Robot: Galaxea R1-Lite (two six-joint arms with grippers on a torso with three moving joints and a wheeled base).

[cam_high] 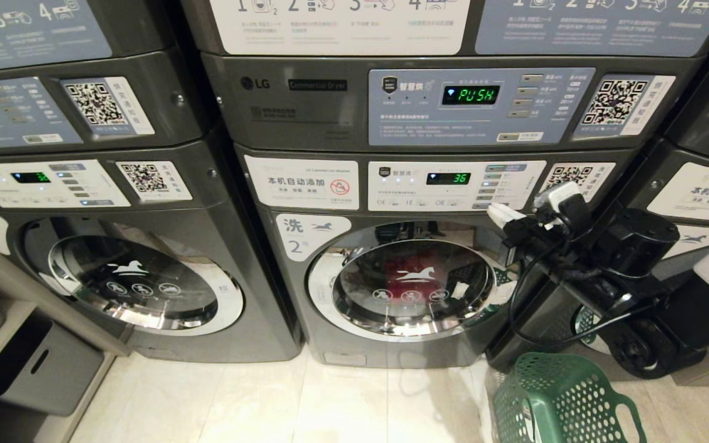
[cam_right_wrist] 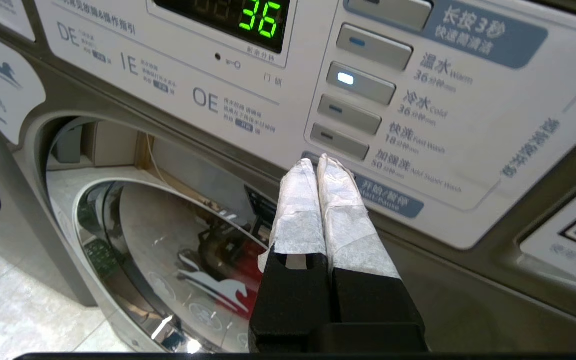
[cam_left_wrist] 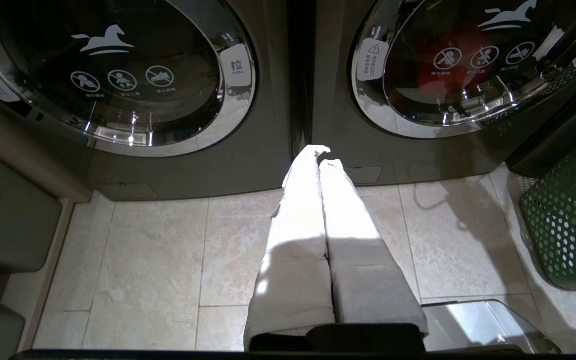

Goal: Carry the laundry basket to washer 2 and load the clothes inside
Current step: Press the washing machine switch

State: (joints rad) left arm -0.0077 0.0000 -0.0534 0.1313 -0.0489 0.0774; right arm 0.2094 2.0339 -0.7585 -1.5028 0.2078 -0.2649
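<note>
Washer 2 (cam_high: 305, 237) stands in the middle with its round glass door (cam_high: 413, 286) closed. A bright red garment (cam_high: 400, 271) shows behind the glass, also in the left wrist view (cam_left_wrist: 435, 70) and the right wrist view (cam_right_wrist: 248, 280). My right gripper (cam_high: 499, 212) is shut and empty. Its taped tips (cam_right_wrist: 316, 162) sit at the lower edge of the control panel, by the blue start button (cam_right_wrist: 393, 200); whether they touch it I cannot tell. The green laundry basket (cam_high: 557, 400) stands on the floor to the right. My left gripper (cam_left_wrist: 323, 154) is shut, low, pointing between two washers.
The panel display (cam_high: 448, 178) reads 36 and one button lamp (cam_right_wrist: 346, 78) is lit. A like washer (cam_high: 139, 277) stands to the left, door closed. A grey bin (cam_high: 40, 363) sits at the far left. Pale tiled floor (cam_high: 330, 406) lies before the machines. The basket (cam_left_wrist: 568, 235) is near washer 2's right corner.
</note>
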